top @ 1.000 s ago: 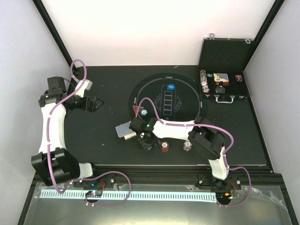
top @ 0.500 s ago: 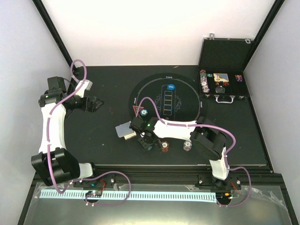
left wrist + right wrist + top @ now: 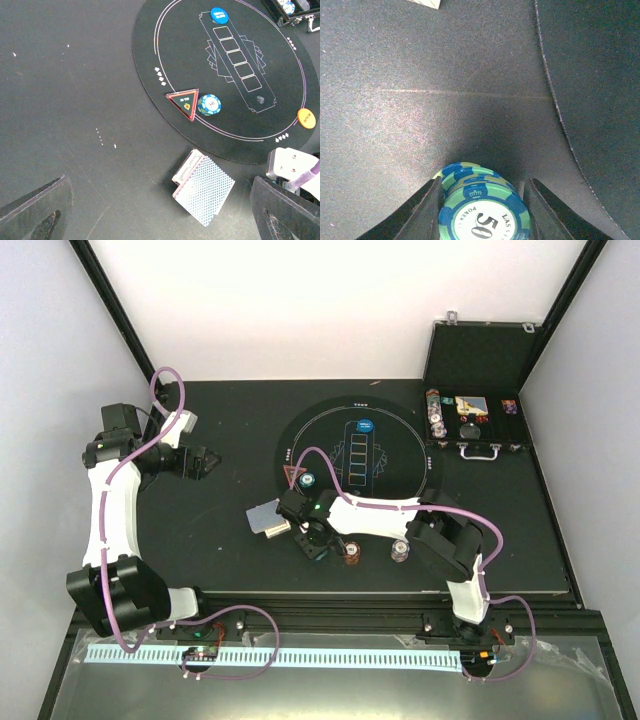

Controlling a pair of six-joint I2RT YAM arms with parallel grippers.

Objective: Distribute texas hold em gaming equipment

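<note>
My right gripper (image 3: 315, 543) is shut on a short stack of green-and-blue "50" chips (image 3: 482, 205), low over the bare table just off the round black mat (image 3: 400, 440). The grey-blue card deck (image 3: 266, 517) lies left of it and also shows in the left wrist view (image 3: 204, 187). A brown-red chip stack (image 3: 351, 553) and a whitish stack (image 3: 400, 552) stand to the right. On the mat are a red triangle (image 3: 183, 101), one green chip (image 3: 209, 104), a blue button (image 3: 218, 14) and an orange button (image 3: 306, 118). My left gripper (image 3: 205, 462) is open and empty, far left.
An open black case (image 3: 470, 420) with more chips and pieces stands at the back right, beyond the mat. The mat's edge (image 3: 595, 75) runs just right of my right gripper. The table's front edge is close in front of the chip stacks.
My right gripper has crept slightly right and toward the front edge with the green chips. The left arm has not moved.
</note>
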